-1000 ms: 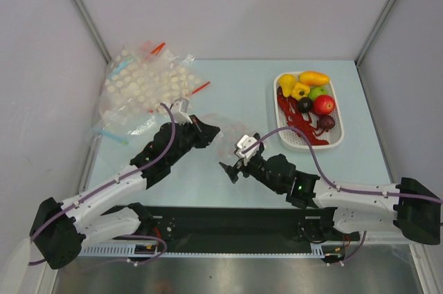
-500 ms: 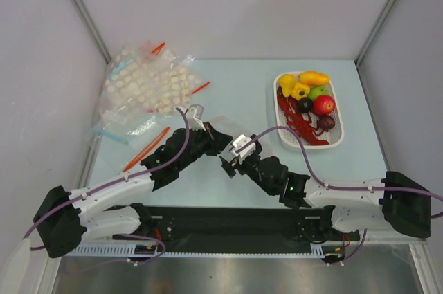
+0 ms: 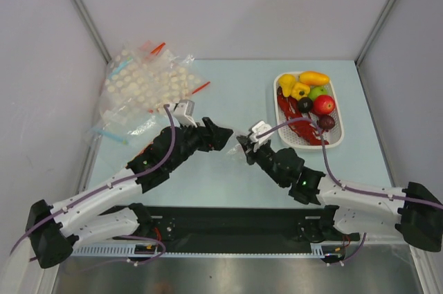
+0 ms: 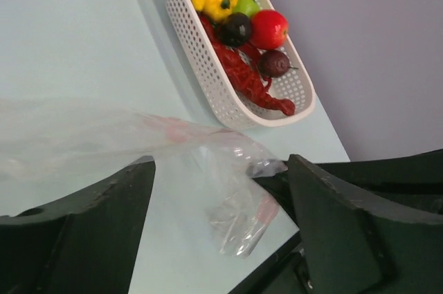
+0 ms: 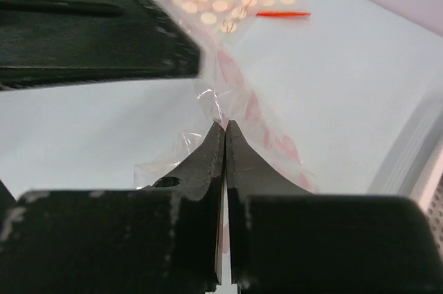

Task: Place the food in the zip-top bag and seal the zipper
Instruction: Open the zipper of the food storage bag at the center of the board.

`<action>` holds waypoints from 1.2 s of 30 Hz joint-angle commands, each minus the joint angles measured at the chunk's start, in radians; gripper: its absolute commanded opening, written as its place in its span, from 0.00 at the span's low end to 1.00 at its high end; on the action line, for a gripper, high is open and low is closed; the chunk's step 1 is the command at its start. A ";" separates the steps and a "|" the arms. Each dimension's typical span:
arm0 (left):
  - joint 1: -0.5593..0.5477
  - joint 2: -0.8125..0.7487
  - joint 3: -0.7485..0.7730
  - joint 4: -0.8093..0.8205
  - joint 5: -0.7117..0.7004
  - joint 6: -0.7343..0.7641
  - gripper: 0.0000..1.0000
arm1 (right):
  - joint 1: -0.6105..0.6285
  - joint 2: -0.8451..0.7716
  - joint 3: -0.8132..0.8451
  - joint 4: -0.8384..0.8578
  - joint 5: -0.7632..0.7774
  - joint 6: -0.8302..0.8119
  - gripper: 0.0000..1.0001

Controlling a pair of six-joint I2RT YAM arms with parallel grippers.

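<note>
The zip-top bag (image 4: 208, 162) is a clear crinkly sheet hanging just above the table between my two grippers. Its pinkish-red zipper (image 4: 266, 209) shows through the folds. My right gripper (image 5: 225, 125) is shut on an edge of the bag (image 5: 257, 120). My left gripper (image 4: 221, 194) stands open around the bag, with its fingers off the plastic. In the top view the left gripper (image 3: 225, 135) and the right gripper (image 3: 242, 143) nearly meet at mid-table. The food (image 3: 308, 100) lies in a white basket (image 3: 338, 138): yellow pepper, mango, red apple, green apple, dark fruit and lobster (image 4: 242, 76).
A heap of clear bags printed with white dots (image 3: 145, 86) lies at the back left, with red and blue strips among them. A loose red strip (image 3: 201, 88) lies beside it. The basket (image 4: 208, 79) stands at the back right, near the right wall.
My left gripper has opened and let go of the bag. My right gripper has shut on the bag and shifted a little right and away from me.
</note>
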 commanded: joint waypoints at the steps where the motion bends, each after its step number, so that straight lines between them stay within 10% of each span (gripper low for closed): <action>1: -0.003 -0.045 0.132 -0.150 -0.100 0.138 0.85 | -0.078 -0.103 -0.004 -0.008 -0.094 0.090 0.00; 20: -0.003 -0.232 -0.030 0.040 -0.124 0.413 1.00 | -0.655 -0.246 -0.020 -0.083 -0.885 0.573 0.00; 36: -0.023 -0.195 -0.113 0.239 0.131 0.618 1.00 | -0.798 -0.144 0.025 -0.086 -1.079 0.687 0.00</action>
